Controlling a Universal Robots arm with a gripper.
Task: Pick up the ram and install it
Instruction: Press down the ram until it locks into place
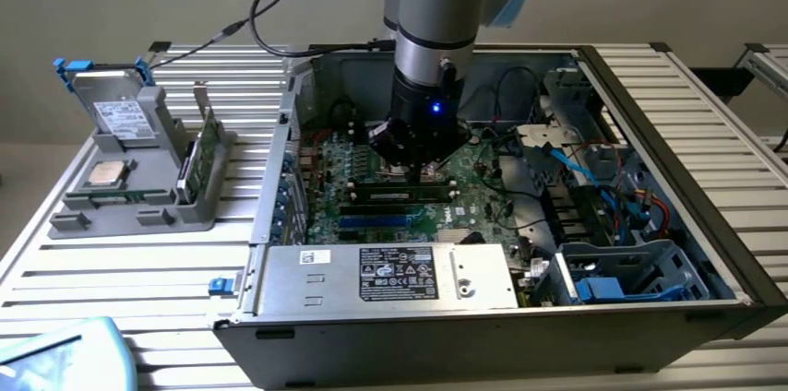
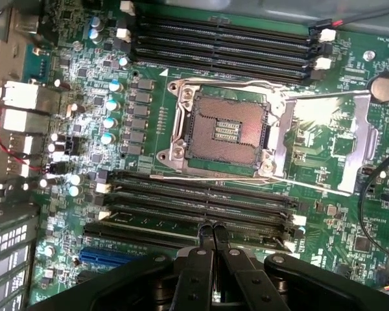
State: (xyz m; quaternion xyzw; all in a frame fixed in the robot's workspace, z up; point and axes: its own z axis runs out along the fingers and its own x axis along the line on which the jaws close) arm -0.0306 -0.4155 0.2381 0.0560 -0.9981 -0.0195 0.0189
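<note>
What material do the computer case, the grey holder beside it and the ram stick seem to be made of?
Computer case: looks like sheet metal with a dark painted rim and bare dull grey inside walls.
Grey holder: probably plastic, matte and evenly grey, with blocky moulded forms.
Ram: green circuit board with dark chips, lying in a motherboard slot under the shut end effector.
</note>
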